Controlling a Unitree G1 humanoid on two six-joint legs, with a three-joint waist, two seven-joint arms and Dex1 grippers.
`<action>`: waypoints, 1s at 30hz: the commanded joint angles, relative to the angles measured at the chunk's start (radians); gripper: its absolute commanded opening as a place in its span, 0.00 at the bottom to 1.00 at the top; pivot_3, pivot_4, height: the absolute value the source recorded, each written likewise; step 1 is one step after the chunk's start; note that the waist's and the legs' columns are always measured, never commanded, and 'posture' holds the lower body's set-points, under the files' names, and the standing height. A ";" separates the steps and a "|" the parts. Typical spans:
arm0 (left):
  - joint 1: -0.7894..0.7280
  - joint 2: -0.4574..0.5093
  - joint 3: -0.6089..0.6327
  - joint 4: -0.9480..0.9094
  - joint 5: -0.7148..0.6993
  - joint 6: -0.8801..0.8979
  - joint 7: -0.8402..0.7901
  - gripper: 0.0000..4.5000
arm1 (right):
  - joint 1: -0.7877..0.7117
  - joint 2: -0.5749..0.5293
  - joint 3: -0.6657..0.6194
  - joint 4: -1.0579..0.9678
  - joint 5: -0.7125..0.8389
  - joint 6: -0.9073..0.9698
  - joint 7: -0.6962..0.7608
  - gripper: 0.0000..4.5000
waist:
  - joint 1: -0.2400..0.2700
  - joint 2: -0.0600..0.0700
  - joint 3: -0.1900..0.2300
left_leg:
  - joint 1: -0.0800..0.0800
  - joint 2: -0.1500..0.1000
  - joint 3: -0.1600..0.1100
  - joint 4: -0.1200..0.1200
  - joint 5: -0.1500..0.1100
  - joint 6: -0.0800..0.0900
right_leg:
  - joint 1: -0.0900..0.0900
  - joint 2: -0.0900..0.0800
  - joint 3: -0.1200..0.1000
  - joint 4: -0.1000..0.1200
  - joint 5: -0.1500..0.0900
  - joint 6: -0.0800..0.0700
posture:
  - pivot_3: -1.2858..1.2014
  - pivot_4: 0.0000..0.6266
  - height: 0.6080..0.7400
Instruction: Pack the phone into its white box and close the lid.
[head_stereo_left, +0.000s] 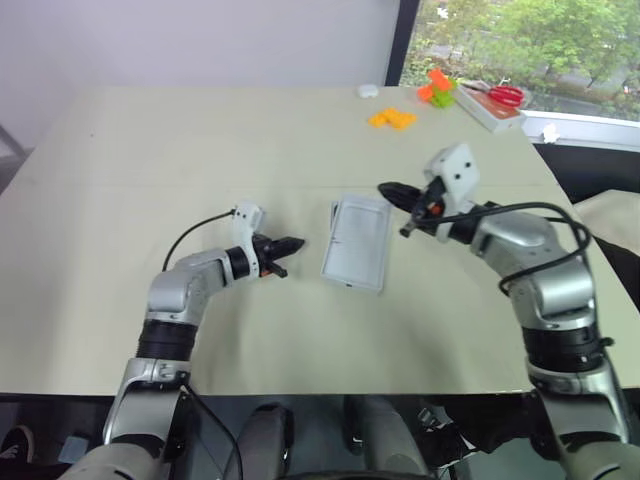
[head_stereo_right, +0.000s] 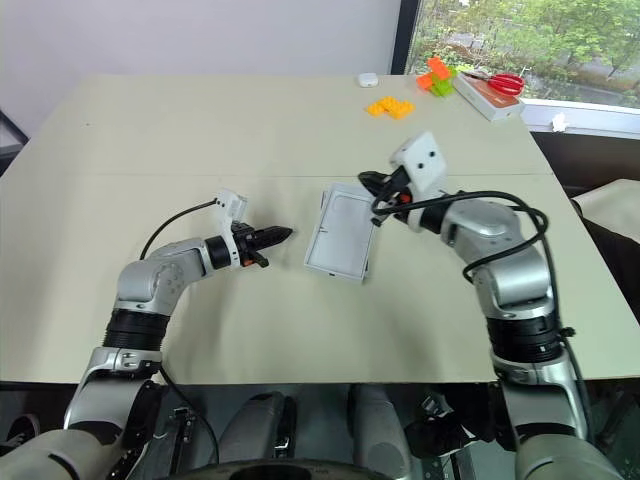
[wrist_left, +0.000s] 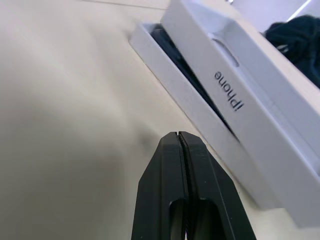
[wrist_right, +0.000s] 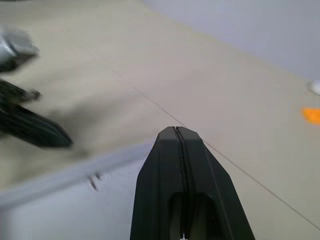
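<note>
The white box lies mid-table with the dark phone inside it. The lid rests askew on top, tilted, so one long side of the box sticks out from under it. My left gripper is shut and empty, pointing at the box's left side from a short gap away. My right gripper is shut and empty too, hovering high above the lid's far right corner. In the right wrist view its closed fingertips hang over the lid's pale edge.
At the table's far right are orange pieces, orange and green blocks, a flat white box with red scissors and a small white object. Bare tabletop surrounds the box on all sides.
</note>
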 joint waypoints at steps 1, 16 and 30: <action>-0.009 0.005 0.024 -0.068 -0.049 0.011 -0.011 0.02 | 0.034 -0.021 -0.085 -0.045 0.105 0.100 0.020 0.00 | -0.001 0.000 0.000 | 0.000 0.000 0.000 0.000 0.000 0.000 | 0.000 0.000 0.000 0.000 0.000 0.000 | 0.52 0.24 1.00; -0.027 0.058 0.027 -0.017 -0.037 -0.091 -0.082 0.00 | -0.031 0.142 0.005 -0.282 0.018 0.715 -0.470 0.99 | -0.004 0.002 0.001 | 0.001 0.002 0.000 0.002 0.001 -0.001 | 0.000 0.003 0.000 0.001 0.001 -0.003 | 0.52 0.24 1.00; -0.015 0.039 0.020 -0.027 -0.034 -0.110 -0.039 0.00 | -0.100 0.308 -0.071 -0.189 -0.047 0.841 -0.595 0.70 | -0.006 0.002 0.001 | 0.001 0.002 0.000 0.001 0.001 -0.001 | 0.000 0.003 0.000 0.001 0.002 -0.003 | 0.52 0.24 1.00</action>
